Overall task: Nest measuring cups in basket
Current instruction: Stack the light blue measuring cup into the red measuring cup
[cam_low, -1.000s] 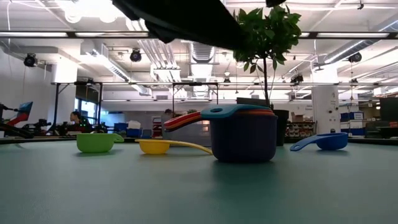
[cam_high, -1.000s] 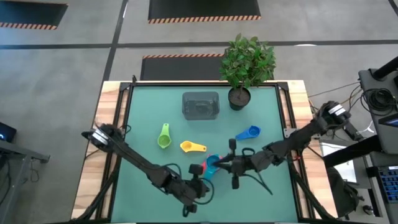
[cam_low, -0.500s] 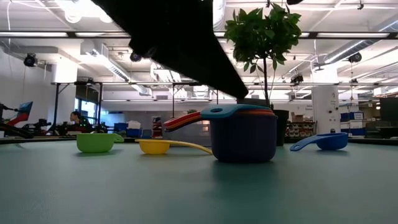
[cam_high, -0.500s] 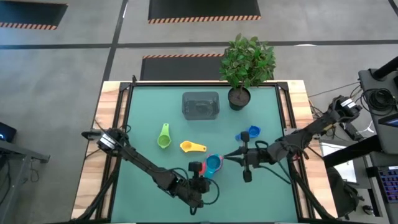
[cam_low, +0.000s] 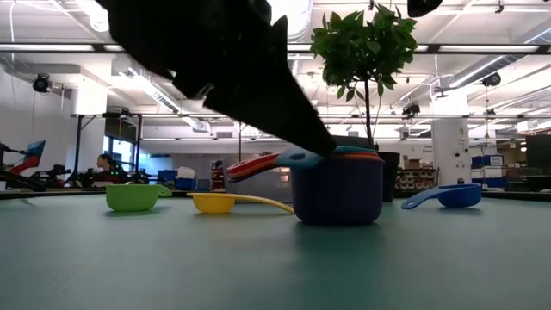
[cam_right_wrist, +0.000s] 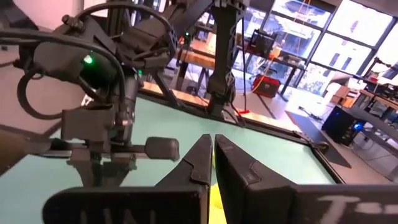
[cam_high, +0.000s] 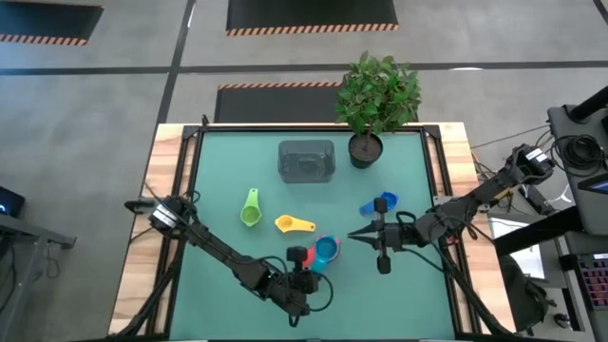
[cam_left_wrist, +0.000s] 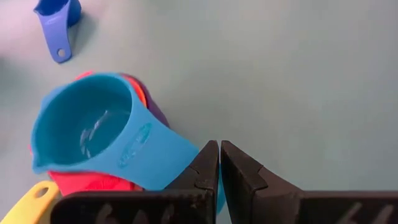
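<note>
- Left gripper (cam_high: 306, 276) is down low at the near middle of the counter (cam_high: 218, 285), right up against the nested stack of cups (cam_high: 321, 255). Its jaws are pinched together; in its wrist view they sit right beside the light blue cup's (cam_left_wrist: 93, 130) handle, but I can't tell if they actually have hold of it.
- That stack: light blue cup on top, red and orange rims peeking out underneath, and a dark purple cup (cam_low: 337, 189) as the outer one. From table height the left arm hangs over it and hides part of the rim.
- Right gripper (cam_high: 353, 234) is just right of the stack, pointing left toward it. Its jaws are closed too, with nothing in them, and it's clear of the cups.
- Loose blue cup (cam_high: 381, 204) lies on the counter to the right and a bit farther back, near the right arm.
- Yellow cup (cam_high: 293, 225) sits left of the stack, with its handle pointing right toward it.
- Green cup (cam_high: 251, 211) is further left again, handle pointing to the far side.
- The basket (cam_high: 306, 160) is at the far middle of the counter, well away from all the cups. It looks like there's nothing in it, though it's see-through grey so it's hard to be sure.
- A potted plant (cam_high: 376, 100) stands just right of the basket at the far edge.
</note>
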